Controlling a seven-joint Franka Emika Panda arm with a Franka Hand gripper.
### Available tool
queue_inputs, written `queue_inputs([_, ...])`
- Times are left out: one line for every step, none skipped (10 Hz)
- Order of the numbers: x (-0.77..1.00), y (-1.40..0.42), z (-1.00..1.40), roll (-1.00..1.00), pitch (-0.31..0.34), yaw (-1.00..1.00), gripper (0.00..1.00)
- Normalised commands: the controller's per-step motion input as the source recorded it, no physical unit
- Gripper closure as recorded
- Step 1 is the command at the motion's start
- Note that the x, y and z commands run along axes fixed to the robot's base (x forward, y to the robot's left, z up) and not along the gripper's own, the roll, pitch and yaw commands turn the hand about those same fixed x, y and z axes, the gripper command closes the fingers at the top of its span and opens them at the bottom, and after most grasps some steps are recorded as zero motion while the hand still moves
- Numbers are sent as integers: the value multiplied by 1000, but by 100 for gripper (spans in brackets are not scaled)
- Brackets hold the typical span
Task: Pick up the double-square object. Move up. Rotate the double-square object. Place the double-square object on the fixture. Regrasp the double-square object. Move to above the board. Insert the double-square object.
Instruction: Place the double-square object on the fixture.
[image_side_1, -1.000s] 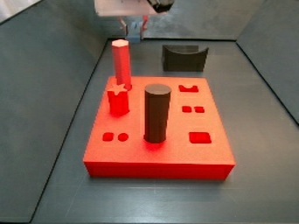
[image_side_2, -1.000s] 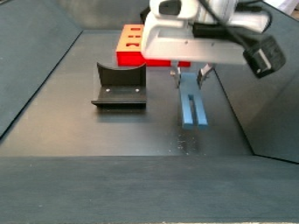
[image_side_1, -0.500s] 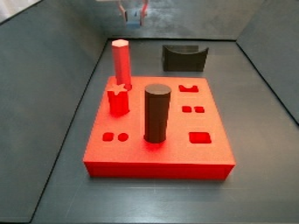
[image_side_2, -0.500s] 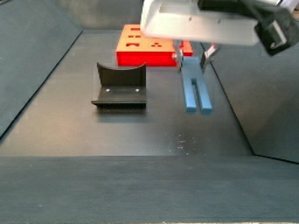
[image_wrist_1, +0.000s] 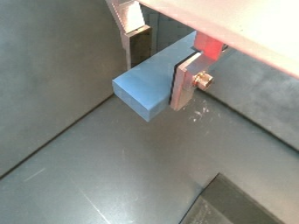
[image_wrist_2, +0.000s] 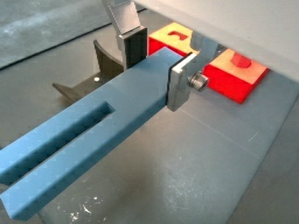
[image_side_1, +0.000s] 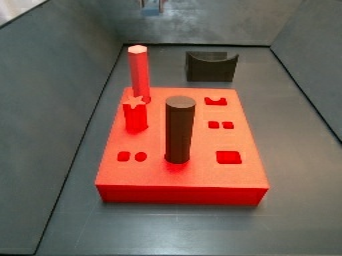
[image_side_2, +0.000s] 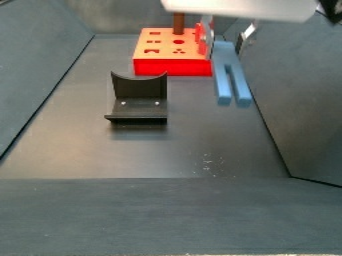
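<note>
My gripper (image_side_2: 225, 40) is shut on the double-square object (image_side_2: 233, 78), a long blue-grey bar. It grips the bar near one end and holds it lying level, well above the floor. Both wrist views show the silver fingers clamped on the bar's sides, with the gripper (image_wrist_1: 160, 68) (image_wrist_2: 156, 70) around the bar (image_wrist_1: 146, 87) (image_wrist_2: 82, 140). In a side view only the gripper's tip (image_side_1: 151, 5) shows, at the top edge. The dark fixture (image_side_2: 135, 97) (image_side_1: 210, 66) stands on the floor, off to the side of the bar. The red board (image_side_1: 181, 150) (image_side_2: 171, 50) lies beyond the fixture.
A tall red hexagonal peg (image_side_1: 139, 70) and a thick dark cylinder (image_side_1: 179, 128) stand up from the board. Sloping grey walls close in the floor on both sides. Part of the board (image_wrist_2: 233, 79) shows behind the fingers in a wrist view.
My gripper has risen with the bar in it. The bar has come up off the floor and now hangs higher, nearer the board end in the side view.
</note>
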Motion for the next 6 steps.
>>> queue_inputs([-10, -1, 418, 136, 115, 35, 100])
queue_inputs([-6, 3, 291, 113, 112, 30, 100])
queue_inputs([1000, -605, 193, -129, 279, -191, 100])
queue_inputs([1000, -592, 148, -126, 286, -170, 100])
queue_inputs([1000, -520, 133, -112, 250, -116, 100])
queue_inputs([1000, -451, 121, -103, 210, -78, 100])
